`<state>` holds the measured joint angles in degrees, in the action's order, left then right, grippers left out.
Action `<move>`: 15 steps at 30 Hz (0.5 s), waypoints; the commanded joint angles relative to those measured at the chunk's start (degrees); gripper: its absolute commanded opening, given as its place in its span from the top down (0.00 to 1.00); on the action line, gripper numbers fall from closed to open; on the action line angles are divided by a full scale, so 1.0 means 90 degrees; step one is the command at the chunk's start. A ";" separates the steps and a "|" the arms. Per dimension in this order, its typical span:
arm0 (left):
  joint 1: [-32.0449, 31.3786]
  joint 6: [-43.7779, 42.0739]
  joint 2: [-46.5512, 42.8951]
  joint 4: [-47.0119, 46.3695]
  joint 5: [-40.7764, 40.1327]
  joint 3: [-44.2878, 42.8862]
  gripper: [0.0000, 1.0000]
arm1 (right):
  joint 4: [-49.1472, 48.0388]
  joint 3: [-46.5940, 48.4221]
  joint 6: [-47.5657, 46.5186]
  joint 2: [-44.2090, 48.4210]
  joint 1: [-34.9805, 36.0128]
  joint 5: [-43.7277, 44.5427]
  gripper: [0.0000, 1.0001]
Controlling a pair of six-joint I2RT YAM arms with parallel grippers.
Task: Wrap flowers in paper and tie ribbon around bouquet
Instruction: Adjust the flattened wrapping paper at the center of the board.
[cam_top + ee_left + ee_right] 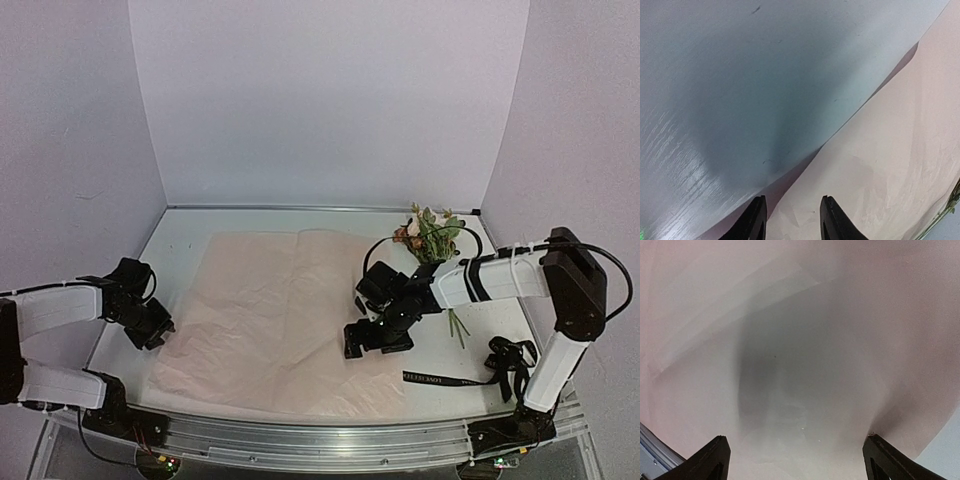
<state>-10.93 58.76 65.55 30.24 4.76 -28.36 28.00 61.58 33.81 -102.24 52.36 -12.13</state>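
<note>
The right arm crosses the thin green stems of the small bunch of cream, pink and rust-brown flowers (428,232) and hides their middle. One end of the long narrow black ribbon with white lettering (445,378) runs into black cables and is hard to separate from them. The right wrist view is soft and shadowed.

A glossy white table (195,232) stands inside plain pale lilac walls (330,100). The large, creased, pale-pink sheet of paper (270,320) lies spread on it.

The left gripper (792,202) holds its fingers (756,220) partway apart. The paper's slightly lifted edge runs up between them, unpinched.

The right gripper (797,445) stands wide open, with paper under both fingers. The ribbon lies near those fingers, toward the arm's base. The flowers are well apart from them, off the paper.
</note>
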 commanded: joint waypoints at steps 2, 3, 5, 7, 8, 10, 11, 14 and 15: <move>0.0142 -0.0622 0.0515 -0.0457 0.0199 -0.0651 0.84 | -0.0064 -0.0288 0.0439 -0.0075 0.0243 0.0630 0.05; 0.0192 -0.0704 0.0607 -0.0471 0.0225 -0.0729 0.87 | -0.0064 -0.0327 0.0551 -0.0086 0.0294 0.0722 0.06; 0.0301 -0.0877 0.0817 -0.0494 0.0277 -0.0904 0.93 | -0.0064 -0.0393 0.0797 -0.0114 0.0412 0.0904 0.06; 0.0421 -0.1072 0.1065 -0.0566 0.0359 -0.1123 0.98 | -0.0064 -0.0424 0.1105 -0.0139 0.0593 0.1130 0.06; 0.0505 -0.1183 0.1197 -0.0632 0.0436 -0.1270 0.99 | -0.0064 -0.0399 0.1319 -0.0175 0.0687 0.1217 0.06; 0.0636 -0.1396 0.1560 -0.0783 0.0676 -0.1573 1.00 | -0.0066 -0.0241 0.1664 -0.0307 0.0891 0.1273 0.06; 0.0683 -0.1502 0.1758 -0.0828 0.0766 -0.1755 1.00 | -0.0064 -0.0117 0.1806 -0.0400 0.1005 0.1281 0.07; 0.0731 -0.1809 0.2338 -0.0807 0.0870 -0.2411 1.00 | -0.0067 0.0344 0.2160 -0.0618 0.1217 0.1255 0.07; 0.0739 -0.1876 0.2468 -0.0736 0.0846 -0.2618 0.99 | -0.0064 0.0440 0.2238 -0.0637 0.1224 0.1265 0.08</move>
<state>-4.91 47.26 83.46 25.58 10.39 -44.17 27.41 61.61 46.96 -104.53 61.30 -0.78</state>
